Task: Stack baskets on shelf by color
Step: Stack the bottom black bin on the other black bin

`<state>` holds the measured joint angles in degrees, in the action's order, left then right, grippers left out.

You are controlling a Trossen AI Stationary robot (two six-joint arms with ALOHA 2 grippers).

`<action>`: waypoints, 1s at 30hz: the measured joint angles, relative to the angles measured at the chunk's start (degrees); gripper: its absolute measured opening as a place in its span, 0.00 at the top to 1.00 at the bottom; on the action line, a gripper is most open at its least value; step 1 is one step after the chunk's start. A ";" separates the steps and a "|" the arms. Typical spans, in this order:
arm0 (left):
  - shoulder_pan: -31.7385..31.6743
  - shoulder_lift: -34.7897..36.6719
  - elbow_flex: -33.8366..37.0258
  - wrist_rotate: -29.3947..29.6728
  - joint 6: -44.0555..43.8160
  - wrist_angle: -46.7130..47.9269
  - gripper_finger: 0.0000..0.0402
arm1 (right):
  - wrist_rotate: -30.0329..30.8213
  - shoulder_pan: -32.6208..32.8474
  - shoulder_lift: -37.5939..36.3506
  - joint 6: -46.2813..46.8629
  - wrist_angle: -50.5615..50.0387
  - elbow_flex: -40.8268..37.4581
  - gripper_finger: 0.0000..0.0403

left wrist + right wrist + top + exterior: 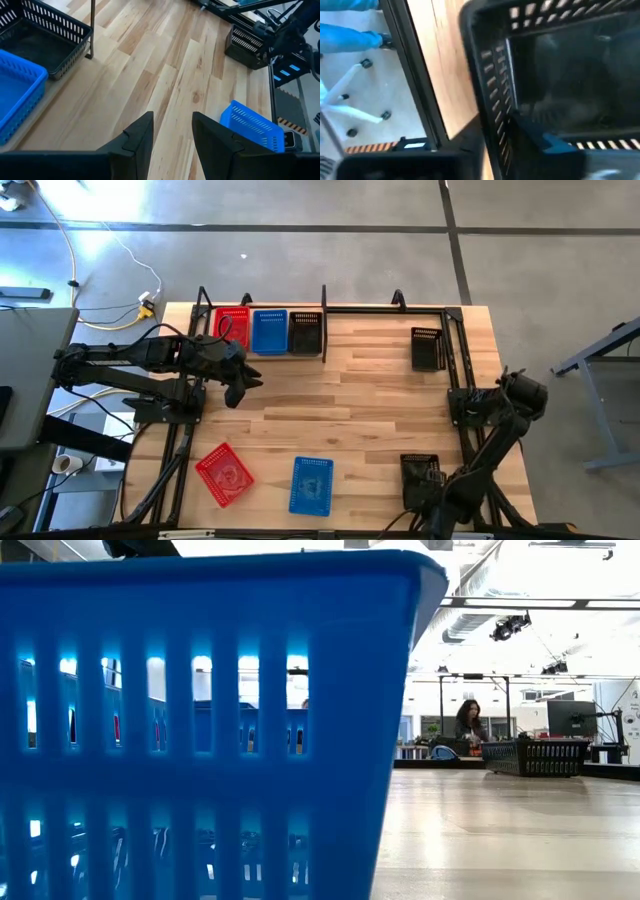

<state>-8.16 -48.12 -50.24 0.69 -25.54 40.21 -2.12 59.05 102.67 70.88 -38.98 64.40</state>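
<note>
- Worktop [380, 400]: light wood planks, black tube frame round the edges; grey concrete floor [330, 250] fills the top of the high view, cables at upper left.
- Shelf [270, 355] along the worktop's upper edge, left of centre: red basket [232, 327], blue basket [269, 331] and black basket [305, 332] side by side, touching.
- Another black basket [427, 348] at upper right, apart from that row.
- Loose at lower edge: red basket [224, 474] tilted, blue basket [311, 485] right of it, black basket [420, 478] further right.
- Left claw [240, 385] hangs just below the shelf row, left of centre; fingers [142, 137] narrowly apart, nothing between them.
- Right claw [540, 137] at lower right, over the rim of the lower black basket; cannot tell if gripping.
- Low view: blue basket wall fills the left; beyond, bright open room, ceiling ducts, a seated person [468, 723] at centre right.
</note>
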 joint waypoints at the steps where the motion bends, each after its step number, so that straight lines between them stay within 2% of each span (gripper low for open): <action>1: 0.00 0.00 0.00 0.00 0.00 0.00 0.69 | -0.42 -0.41 0.00 0.12 0.21 0.01 0.87; 2: 0.00 0.00 0.00 0.00 0.03 0.00 0.69 | -0.63 -0.87 0.00 0.15 0.36 0.04 0.93; 4: 0.00 0.00 0.00 0.00 0.07 0.00 0.69 | -1.43 -1.84 0.00 0.25 0.75 0.04 0.97; 7: 0.00 0.00 0.00 0.00 0.17 0.04 0.69 | -1.83 -3.63 -0.02 1.09 2.30 0.04 0.95; 11: 0.00 0.00 0.00 0.00 0.17 0.28 0.69 | -2.13 -6.19 -1.09 1.20 4.89 0.04 0.99; 18: 0.01 0.00 0.01 0.02 0.17 0.59 0.69 | 2.00 -11.25 -4.31 2.17 6.14 1.08 1.00; 30: 0.02 -0.45 0.02 1.93 0.16 2.67 0.69 | 8.02 -23.51 -4.61 -11.93 1.77 13.06 1.00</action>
<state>-8.14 -48.57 -50.22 2.62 -25.38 42.87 5.90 35.54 98.06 58.95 -37.21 77.47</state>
